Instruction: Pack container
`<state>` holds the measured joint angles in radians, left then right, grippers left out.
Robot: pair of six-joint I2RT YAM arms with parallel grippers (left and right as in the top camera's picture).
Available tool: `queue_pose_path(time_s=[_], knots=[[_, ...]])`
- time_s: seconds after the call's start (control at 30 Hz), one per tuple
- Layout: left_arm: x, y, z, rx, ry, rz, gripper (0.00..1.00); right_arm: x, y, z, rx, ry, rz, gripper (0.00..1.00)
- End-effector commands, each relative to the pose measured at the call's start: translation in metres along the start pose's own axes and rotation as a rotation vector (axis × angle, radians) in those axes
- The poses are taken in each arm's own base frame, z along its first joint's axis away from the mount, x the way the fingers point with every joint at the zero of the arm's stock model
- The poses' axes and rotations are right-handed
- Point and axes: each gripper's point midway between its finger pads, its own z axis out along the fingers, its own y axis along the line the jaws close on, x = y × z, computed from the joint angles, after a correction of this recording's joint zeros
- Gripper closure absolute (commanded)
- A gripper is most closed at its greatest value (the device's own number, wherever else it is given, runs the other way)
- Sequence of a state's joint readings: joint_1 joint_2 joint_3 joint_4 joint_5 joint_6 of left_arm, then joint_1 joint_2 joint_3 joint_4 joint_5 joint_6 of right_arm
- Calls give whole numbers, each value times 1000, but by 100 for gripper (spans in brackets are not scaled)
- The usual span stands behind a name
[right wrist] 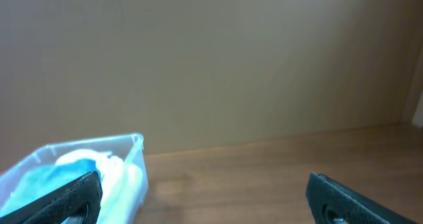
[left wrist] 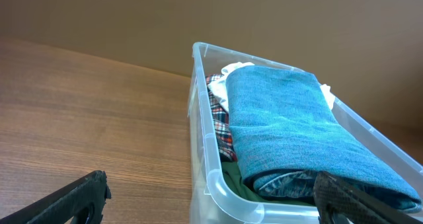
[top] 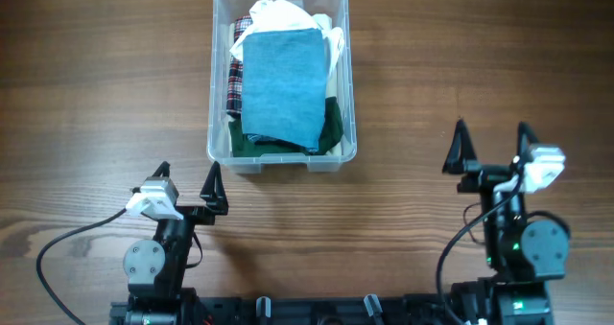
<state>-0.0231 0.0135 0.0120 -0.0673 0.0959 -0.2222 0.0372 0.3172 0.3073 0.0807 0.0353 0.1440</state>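
The clear plastic container [top: 219, 85] stands at the table's far middle. It holds folded clothes: a blue towel [top: 281, 83] on top, white cloth [top: 283, 14] behind, plaid fabric [top: 233, 81] at the left and dark green cloth [top: 332, 128] beneath. My left gripper [top: 187, 181] is open and empty, near the front left, short of the container's near left corner. In the left wrist view the container [left wrist: 218, 178] and blue towel [left wrist: 291, 125] lie just ahead of the left gripper [left wrist: 211, 201]. My right gripper [top: 491, 145] is open and empty at the right; the container [right wrist: 135, 154] shows at that view's left.
Bare wooden table surrounds the container. A black cable [top: 67, 243] loops at the front left beside the left arm's base. A plain brown wall stands behind the table in both wrist views.
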Motion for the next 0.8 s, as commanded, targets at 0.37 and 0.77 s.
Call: queue_pose_path(time_s=[0.37,0.77], knots=[[1,1,0,-2,-4,5,0,48,-13,-17,9,-28,-17,0],[1,1,0,-2,-4,6,0,79,-15,-19,-4,12,-21,0]])
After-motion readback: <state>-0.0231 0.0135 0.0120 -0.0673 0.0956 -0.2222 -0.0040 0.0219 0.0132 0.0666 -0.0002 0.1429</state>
